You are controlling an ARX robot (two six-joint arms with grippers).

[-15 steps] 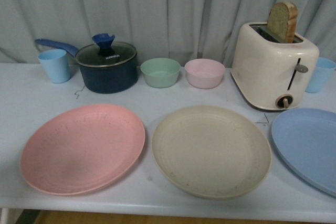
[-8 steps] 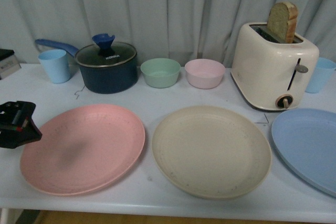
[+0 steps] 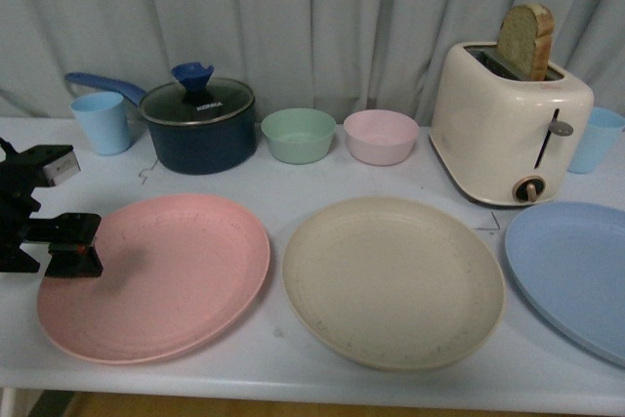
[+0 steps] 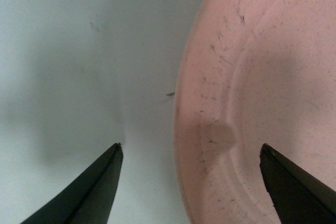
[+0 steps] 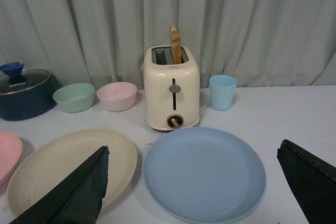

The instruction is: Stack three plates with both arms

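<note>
**Left arm lines up on the pink plate's rim; nothing stacked yet**

The three plates lie apart in a row on the white table (image 3: 293, 183), none on another: the pink plate (image 3: 166, 275) on the left, the cream plate (image 3: 391, 280) in the middle and the blue plate (image 3: 571, 271) on the right, partly cut off by the picture's edge.

The left gripper (image 3: 86, 246) hangs at the pink plate's outer left edge. In its wrist view the fingers stand wide apart and straddle the rim, one over bare table and the other over the plate's inner face. They hold nothing, and I cannot tell whether either tip touches.

The right gripper (image 5: 193, 148) is also spread wide and empty. It is held back from the table, with the blue plate between its fingers in its wrist view.

The plates look stiff, light and matte, so they probably will not flex, and the surface should give the pads some bite. The difficulty is their shape: each is broad and shallow, with a low rim lying close to the table. The rim is the only sensible hold, one finger worked beneath the edge and one pressing on top. Held at one edge, so wide a plate would likely sag or pivot, so a deep, firm pinch seems wise.
</note>
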